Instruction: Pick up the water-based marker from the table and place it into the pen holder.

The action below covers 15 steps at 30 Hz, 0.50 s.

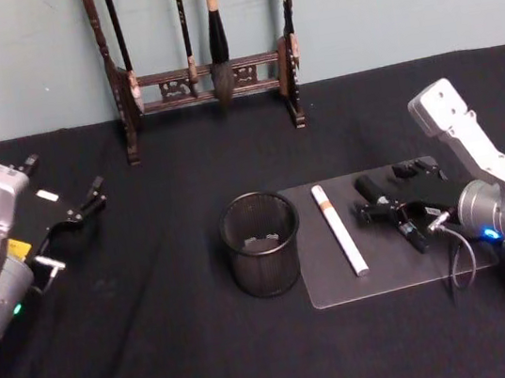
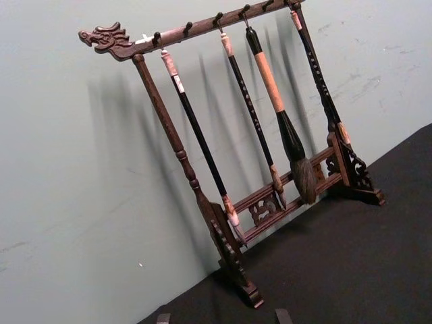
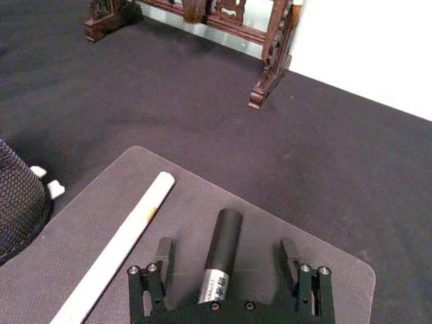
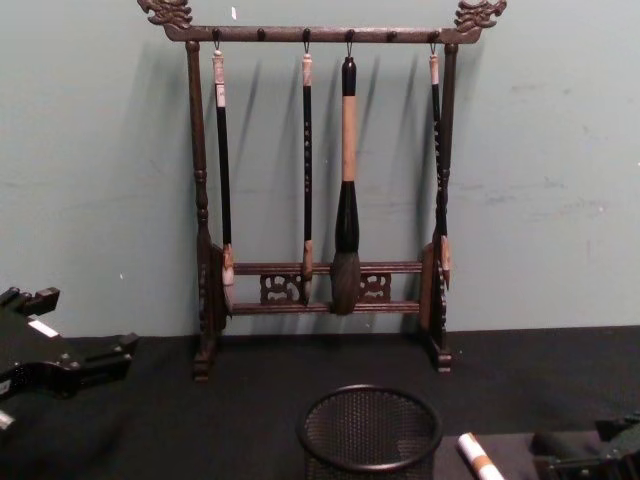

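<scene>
— Table [image 1: 154, 356] contents?

— Black cloth. Clear mat [image 1: 393, 272] on robot's right half. Holder [image 1: 265, 261] upright just beside mat's left edge, near table centre. Two pens flat on mat: white marker [image 1: 338, 229] on holder's side, black marker [image 1: 372, 188] further right, roughly parallel, apart from each other.

— Which pen is tool on?

— Right gripper [image 3: 226, 246] sits low over mat, straddling black marker. Fingers [image 3: 162, 256] spread, one each side of barrel, gap on both sides, nothing clamped. Neither pen in holder.

— Any writing?

— Silver label [image 3: 214, 285] wraps black marker partway along barrel. Dark print on it, too small to read. White marker has orange band partway along, no text legible. No brand readable anywhere.

— Other arm?

— Left gripper [image 1: 92, 196] is off at table's left side, well apart from holder and mat. Released: left wrist view shows its two tips apart, pointing toward rack [image 4: 200, 200].

— Rack details?

— Dark wood, carved dragon heads on top bar ends, standing at table's back against pale wall, behind holder. Four brushes [image 4: 347, 180] hang from its pegs, thickest one third from left in chest view.

— Anything else near holder?

— Small white bits [image 3: 47, 182] by its base. Cannot tell whether inside or outside mesh, or what they are.
</scene>
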### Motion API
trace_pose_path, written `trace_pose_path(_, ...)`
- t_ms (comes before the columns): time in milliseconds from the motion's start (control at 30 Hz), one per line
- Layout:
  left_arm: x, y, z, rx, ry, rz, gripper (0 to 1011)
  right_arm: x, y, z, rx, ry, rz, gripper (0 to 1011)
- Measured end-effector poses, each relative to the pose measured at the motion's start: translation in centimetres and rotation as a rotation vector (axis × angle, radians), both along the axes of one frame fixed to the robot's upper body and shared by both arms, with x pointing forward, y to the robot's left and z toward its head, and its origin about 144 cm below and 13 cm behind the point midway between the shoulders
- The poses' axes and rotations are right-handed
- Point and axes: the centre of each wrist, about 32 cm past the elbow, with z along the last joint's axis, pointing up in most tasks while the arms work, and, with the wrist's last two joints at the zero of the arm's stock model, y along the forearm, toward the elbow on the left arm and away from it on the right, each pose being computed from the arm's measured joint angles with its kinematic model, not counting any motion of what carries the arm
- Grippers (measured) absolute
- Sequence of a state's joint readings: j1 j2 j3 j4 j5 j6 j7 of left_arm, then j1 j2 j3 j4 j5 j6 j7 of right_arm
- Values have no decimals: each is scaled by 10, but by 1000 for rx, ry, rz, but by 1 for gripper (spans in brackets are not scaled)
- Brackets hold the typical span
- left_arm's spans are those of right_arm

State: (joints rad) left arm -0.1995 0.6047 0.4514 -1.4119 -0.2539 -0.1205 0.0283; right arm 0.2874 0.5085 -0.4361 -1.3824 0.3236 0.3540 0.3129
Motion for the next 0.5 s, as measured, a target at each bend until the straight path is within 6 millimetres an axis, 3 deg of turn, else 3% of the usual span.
trace_pose_path(500, 0, 0, 0, 0, 0, 0, 1001, -2, -1, -6, 9, 17, -1, 1000)
